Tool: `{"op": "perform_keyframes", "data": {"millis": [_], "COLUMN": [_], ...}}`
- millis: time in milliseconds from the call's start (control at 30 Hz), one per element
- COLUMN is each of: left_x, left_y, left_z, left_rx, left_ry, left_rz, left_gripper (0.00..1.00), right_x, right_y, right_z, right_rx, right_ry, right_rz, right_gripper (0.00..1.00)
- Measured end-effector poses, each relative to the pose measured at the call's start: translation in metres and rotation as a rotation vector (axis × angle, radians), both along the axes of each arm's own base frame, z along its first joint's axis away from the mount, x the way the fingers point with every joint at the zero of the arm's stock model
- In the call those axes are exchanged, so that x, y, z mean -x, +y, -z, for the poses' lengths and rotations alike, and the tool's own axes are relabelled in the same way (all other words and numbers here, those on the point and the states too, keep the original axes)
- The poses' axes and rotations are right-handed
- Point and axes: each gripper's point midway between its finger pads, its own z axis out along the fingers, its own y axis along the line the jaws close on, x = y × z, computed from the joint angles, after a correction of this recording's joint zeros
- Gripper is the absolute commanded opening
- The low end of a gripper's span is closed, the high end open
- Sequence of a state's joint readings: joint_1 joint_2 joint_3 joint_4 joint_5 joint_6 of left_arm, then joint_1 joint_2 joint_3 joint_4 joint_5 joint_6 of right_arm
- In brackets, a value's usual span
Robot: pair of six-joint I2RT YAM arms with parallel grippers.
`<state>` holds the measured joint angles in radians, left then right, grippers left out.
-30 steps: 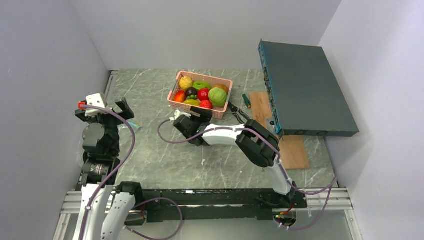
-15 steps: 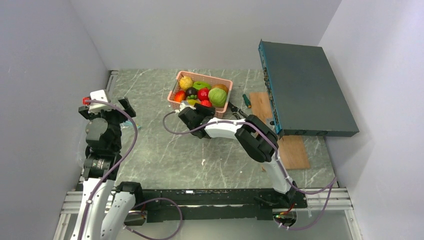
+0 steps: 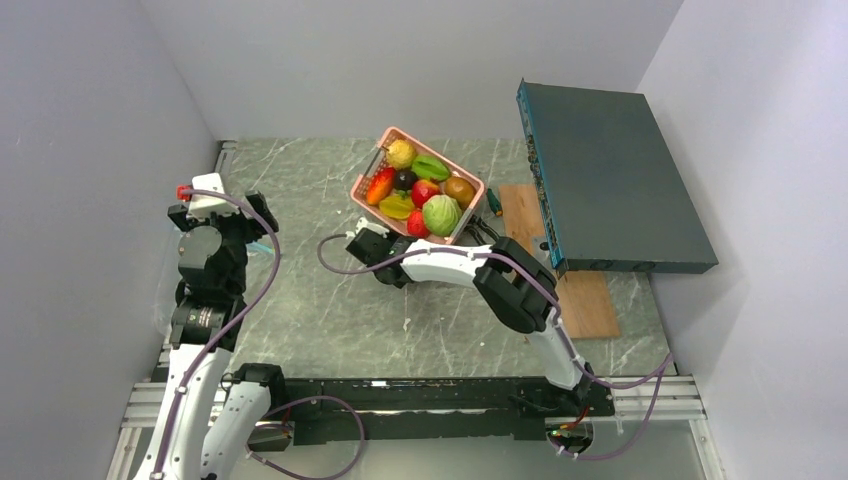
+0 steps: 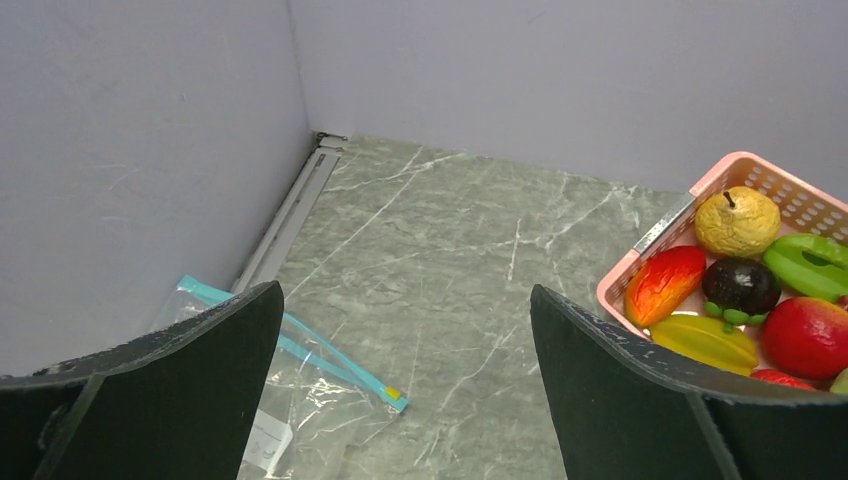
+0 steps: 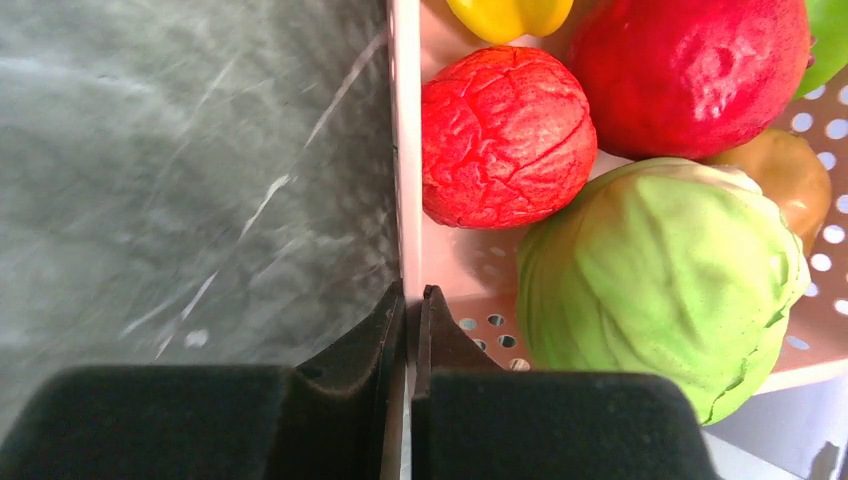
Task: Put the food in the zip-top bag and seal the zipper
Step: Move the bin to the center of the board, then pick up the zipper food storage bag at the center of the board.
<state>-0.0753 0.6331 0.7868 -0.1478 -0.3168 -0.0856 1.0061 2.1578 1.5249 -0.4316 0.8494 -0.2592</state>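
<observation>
While your right jaws pinch the pink basket's (image 5: 405,190) wall, food (image 5: 500,135) inside, and your left jaws hang spread over the zip-top bag (image 4: 305,400) by the left wall, you should judge dragging the basket bagward next.

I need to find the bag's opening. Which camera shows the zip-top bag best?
The left wrist view: the zip-top bag lies flat near the wall, its teal zipper clearly visible. The top view has it mostly hidden by the left arm; the right wrist view misses it.

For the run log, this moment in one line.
right claw: shut on basket wall | left claw: open | food: in basket | bag: on table
</observation>
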Motion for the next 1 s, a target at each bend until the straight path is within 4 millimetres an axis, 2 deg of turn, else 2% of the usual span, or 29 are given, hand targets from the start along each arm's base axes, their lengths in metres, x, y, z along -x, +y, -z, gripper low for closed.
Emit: {"op": "perform_keyframes", "data": {"millis": [133,333,567,600,733,833,900,1000], "left_x": [-0.001,-0.002,-0.001,-0.001,-0.003,-0.008,-0.014,-0.026], "left_y": [-0.004,-0.007,-0.008,-0.009,-0.014,-0.017,-0.016,-0.003], "left_z": [-0.002,-0.005,-0.003,-0.003,0.002,0.009,0.018,0.049], "left_rx": [0.001,0.004,0.003,0.003,0.001,-0.003,0.003,0.065], "left_ry": [-0.004,-0.006,0.002,0.003,0.024,0.061,0.103,0.251], "left_rz": [0.024,0.045,0.05,0.052,0.068,0.054,0.02,-0.11], "left_gripper": [1.0,1.0,1.0,1.0,1.0,1.0,1.0,1.0], "right_x": [0.017,0.05,0.084,0.088,0.101,0.107,0.112,0.121], "right_y": [0.006,0.027,0.052,0.055,0.063,0.067,0.065,0.053], "right_z": [-0.011,-0.03,-0.036,-0.037,-0.038,-0.045,-0.056,-0.082], "right_rx": [-0.064,-0.272,-0.455,-0.472,-0.522,-0.557,-0.596,-0.68], "right_ry": [0.046,0.196,0.321,0.332,0.356,0.357,0.347,0.325], "right_rz": [0.017,0.004,0.055,0.061,0.074,0.072,0.057,0.024], "right_gripper": [0.0,0.0,0.0,0.05,0.41,0.61,0.7,0.74]}}
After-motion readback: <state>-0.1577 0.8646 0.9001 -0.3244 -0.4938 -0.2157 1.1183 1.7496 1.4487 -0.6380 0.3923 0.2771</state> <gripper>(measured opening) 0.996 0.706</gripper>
